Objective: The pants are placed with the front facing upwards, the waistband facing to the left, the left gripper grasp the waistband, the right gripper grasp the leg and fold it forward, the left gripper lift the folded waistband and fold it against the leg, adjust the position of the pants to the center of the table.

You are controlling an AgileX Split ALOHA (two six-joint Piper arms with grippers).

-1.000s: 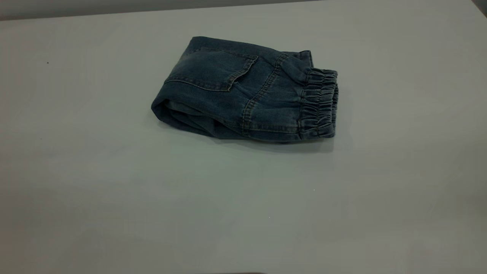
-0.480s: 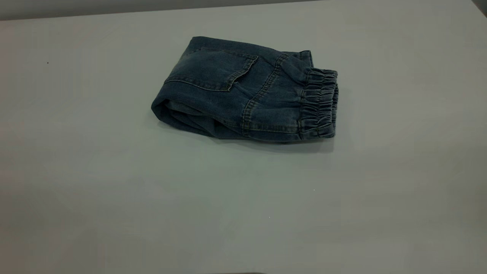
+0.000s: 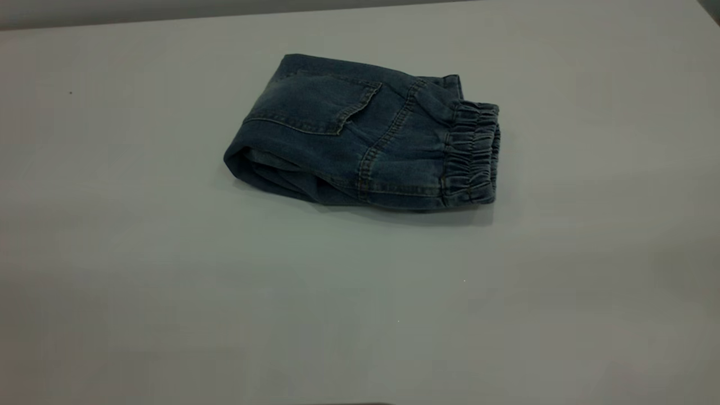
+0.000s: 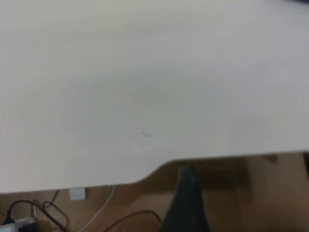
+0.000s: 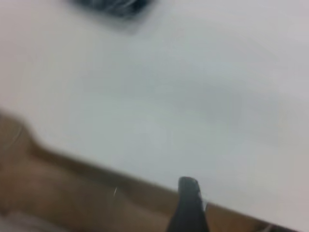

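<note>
The blue denim pants [image 3: 360,135] lie folded into a compact bundle on the white table [image 3: 169,281], slightly behind its middle. A back pocket faces up, and the gathered waistband [image 3: 471,152] sits at the bundle's right end. Neither gripper appears in the exterior view. My left gripper [image 4: 246,166] hangs past the table's edge [image 4: 145,181], over the floor; one dark finger [image 4: 186,203] shows, with a wide empty gap beside it. My right gripper [image 5: 241,203] also hovers at the table's edge, with one finger [image 5: 188,205] showing and nothing held. The pants [image 5: 111,6] lie far off.
Bare tabletop surrounds the pants on every side. Below the table edge in the left wrist view lie a brown floor, dark cables [image 4: 29,217] and a small white block [image 4: 77,194].
</note>
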